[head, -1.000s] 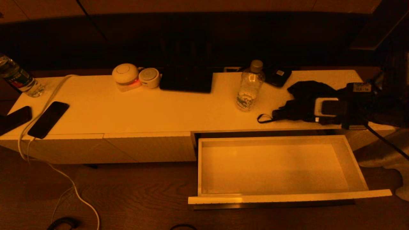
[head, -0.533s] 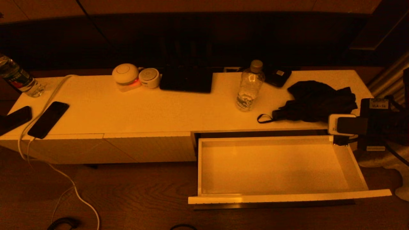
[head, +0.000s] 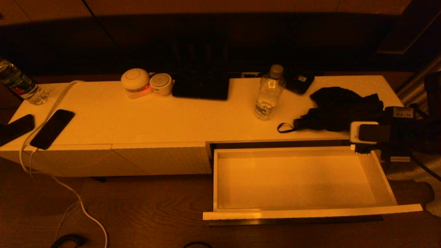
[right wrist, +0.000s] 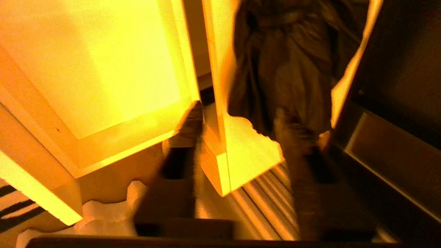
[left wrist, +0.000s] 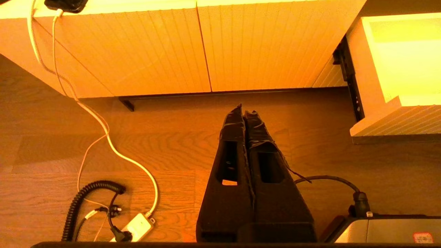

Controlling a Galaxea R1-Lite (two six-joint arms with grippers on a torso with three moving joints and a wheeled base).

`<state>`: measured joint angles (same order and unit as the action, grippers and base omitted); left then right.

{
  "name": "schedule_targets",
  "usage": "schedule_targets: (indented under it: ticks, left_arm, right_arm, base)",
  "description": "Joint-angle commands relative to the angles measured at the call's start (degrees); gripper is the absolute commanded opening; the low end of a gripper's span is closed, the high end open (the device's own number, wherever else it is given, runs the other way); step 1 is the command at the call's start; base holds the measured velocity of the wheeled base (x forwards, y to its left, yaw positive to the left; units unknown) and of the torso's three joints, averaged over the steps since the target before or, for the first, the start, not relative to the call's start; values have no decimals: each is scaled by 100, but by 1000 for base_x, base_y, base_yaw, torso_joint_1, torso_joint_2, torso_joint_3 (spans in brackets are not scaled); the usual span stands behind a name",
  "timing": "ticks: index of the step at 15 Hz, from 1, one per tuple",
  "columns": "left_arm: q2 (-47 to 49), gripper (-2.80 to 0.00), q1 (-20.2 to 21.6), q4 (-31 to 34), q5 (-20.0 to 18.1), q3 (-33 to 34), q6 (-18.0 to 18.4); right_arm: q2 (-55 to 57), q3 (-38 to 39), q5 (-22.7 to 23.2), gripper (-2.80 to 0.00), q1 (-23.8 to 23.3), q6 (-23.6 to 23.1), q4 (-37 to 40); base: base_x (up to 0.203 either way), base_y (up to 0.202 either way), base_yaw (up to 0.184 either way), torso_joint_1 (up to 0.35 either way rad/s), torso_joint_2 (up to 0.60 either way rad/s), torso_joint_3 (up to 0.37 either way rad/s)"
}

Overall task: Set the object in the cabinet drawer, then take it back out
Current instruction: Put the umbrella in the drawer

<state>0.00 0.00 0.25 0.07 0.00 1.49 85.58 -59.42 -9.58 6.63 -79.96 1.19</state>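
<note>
beside the open cabinet drawer (head: 296, 179), right gripper (right wrist: 241, 134) spread.

The white cabinet drawer (head: 299, 179) stands pulled fully open, its inside bare.

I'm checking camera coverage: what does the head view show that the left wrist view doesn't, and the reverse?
Only the head view shows the cabinet top with the water bottle, the dark bundled umbrella, the two round devices and the right pincer's arm beside the umbrella. Only the left wrist view shows the left pincer, shut and hanging above the wood floor, and the coiled black cord beside a white plug. Both show the open, empty cabinet drawer, the ribbed front panels and the white cable.
</note>
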Motion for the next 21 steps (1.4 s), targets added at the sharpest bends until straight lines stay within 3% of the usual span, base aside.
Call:
schedule_targets:
  ticks: [1,8,15,21]
  left_arm:
    - [0,-280,0,1,1,0,1]
    - [0,-280,0,1,1,0,1]
    - [0,-280,0,1,1,0,1]
    - [0,-280,0,1,1,0,1]
  right_arm:
    - [253,-194,15,0,5,-50,124]
    - [1238,-1852,253,0,5,-146,1406]
    - [2387,-3079,198,0,-36,-160,1455]
    - [2762,-3489,88,0,-30,-20,1411]
  base:
    - [0,0,0,0,0,0]
    - [0,0,0,0,0,0]
    - [0,0,0,0,0,0]
    - [0,0,0,0,0,0]
